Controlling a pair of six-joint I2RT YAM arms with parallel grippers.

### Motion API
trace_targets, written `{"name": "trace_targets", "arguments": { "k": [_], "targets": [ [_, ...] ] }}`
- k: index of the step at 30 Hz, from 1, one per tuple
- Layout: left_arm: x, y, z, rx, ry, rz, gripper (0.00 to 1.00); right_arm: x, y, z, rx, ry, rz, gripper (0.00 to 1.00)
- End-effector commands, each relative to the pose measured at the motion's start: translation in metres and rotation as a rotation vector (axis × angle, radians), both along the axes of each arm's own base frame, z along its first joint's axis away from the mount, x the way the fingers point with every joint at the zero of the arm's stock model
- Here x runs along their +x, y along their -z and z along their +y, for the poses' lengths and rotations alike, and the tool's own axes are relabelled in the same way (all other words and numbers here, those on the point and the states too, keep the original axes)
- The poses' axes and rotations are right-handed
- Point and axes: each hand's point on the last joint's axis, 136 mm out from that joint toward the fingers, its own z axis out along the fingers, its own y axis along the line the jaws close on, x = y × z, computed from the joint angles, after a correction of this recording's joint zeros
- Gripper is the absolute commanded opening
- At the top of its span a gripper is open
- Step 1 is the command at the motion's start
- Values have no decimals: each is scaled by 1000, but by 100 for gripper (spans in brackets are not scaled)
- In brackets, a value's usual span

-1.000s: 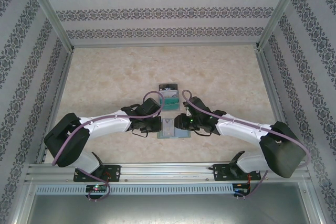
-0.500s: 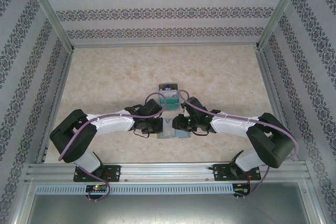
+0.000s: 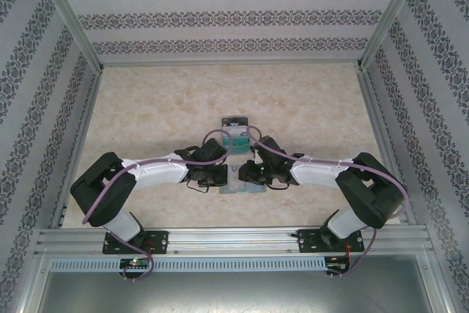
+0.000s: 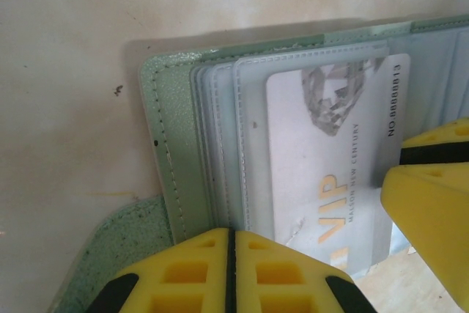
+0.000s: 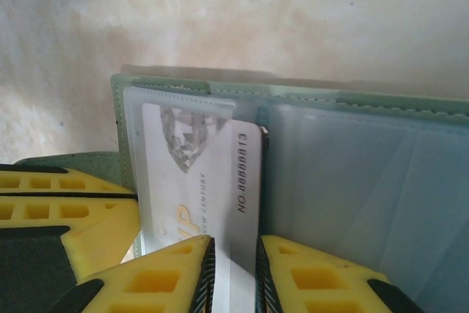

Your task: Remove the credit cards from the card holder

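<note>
The card holder [image 3: 253, 188] lies open on the table between both grippers, grey-green [image 4: 172, 130] with pale glossy sleeves [image 5: 352, 174]. A white credit card marked VIP [image 4: 322, 159] sticks partway out of its left sleeve [image 5: 212, 174]. My left gripper [image 4: 231, 236] is shut, its tips down on the holder's left sleeve edges [image 3: 223, 175]. My right gripper [image 5: 234, 251] stands over the card's exposed end with a narrow gap between the jaws; the card face shows in that gap [image 3: 245, 174]. More credit cards [image 3: 236, 137], teal and dark, lie stacked just beyond the holder.
Patterned walls and metal rails [image 3: 80, 115] enclose the marbled tabletop [image 3: 154, 108]. The two arms meet over the card holder. The right gripper's yellow finger [image 4: 432, 210] shows in the left wrist view, the left gripper's fingers [image 5: 66, 210] in the right wrist view.
The right arm's elbow has swung left and farther back, and its gripper has crept onto the holder with its jaws narrowing. The left arm has barely moved.
</note>
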Motion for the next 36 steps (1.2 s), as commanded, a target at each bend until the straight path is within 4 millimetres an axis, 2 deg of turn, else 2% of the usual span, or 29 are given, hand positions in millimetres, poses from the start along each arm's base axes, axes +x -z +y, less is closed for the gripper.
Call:
{"name": "trace_targets", "arguments": {
  "k": [1, 7, 19, 22, 25, 28, 32, 36],
  "targets": [
    [2, 8, 3, 27, -15, 22, 0, 0, 3, -4, 6, 10, 6, 18],
    [0, 13, 10, 62, -28, 33, 0, 0, 4, -7, -5, 13, 5, 0],
    [-2, 16, 18, 100, -36, 35, 0, -2, 3, -38, -37, 61, -5, 0],
    [-3, 16, 19, 101, -36, 37, 0, -2, 2, -42, -36, 66, -6, 0],
    [-2, 15, 18, 99, -33, 34, 0, -2, -4, -36, -1, 48, -16, 0],
    [-2, 16, 16, 94, -29, 36, 0, 0, -11, -26, 35, 28, -40, 13],
    [-1, 15, 15, 91, -29, 38, 0, 3, -14, -17, 45, 13, -56, 19],
    [-2, 15, 15, 89, -27, 39, 0, 2, -6, -11, 43, 2, -38, 23]
  ]
}}
